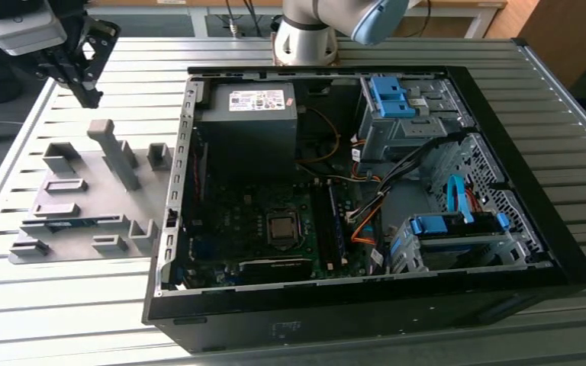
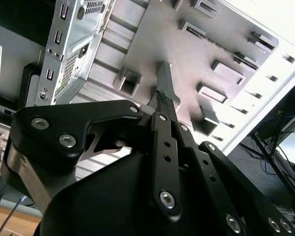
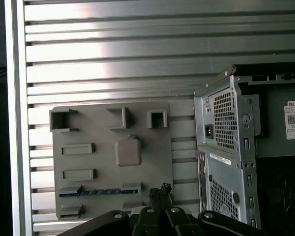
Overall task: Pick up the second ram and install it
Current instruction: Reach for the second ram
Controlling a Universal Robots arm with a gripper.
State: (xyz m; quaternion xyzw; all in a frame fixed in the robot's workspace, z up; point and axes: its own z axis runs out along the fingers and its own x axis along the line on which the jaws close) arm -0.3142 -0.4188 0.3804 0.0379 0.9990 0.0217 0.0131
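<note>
The second ram (image 1: 74,223) is a thin blue-teal stick lying flat in a slot of the gray holder plate (image 1: 89,164), near the plate's front edge at the exterior view's left. In the first wrist view the ram (image 3: 95,191) runs along the plate (image 3: 152,162) between two small blocks. My gripper (image 1: 91,99) hangs well above the plate's far end, apart from the ram. Its dark fingers are shut together with nothing between them, as both wrist views show (image 2: 163,96) (image 3: 160,191).
An open black computer case (image 1: 537,252) lies beside the plate, with motherboard (image 1: 272,229), power supply (image 1: 252,122), blue drive bays (image 1: 456,229) and cables. A tall gray post (image 1: 115,152) and several holder blocks stand on the plate. The slatted metal table (image 1: 28,305) ends at the left.
</note>
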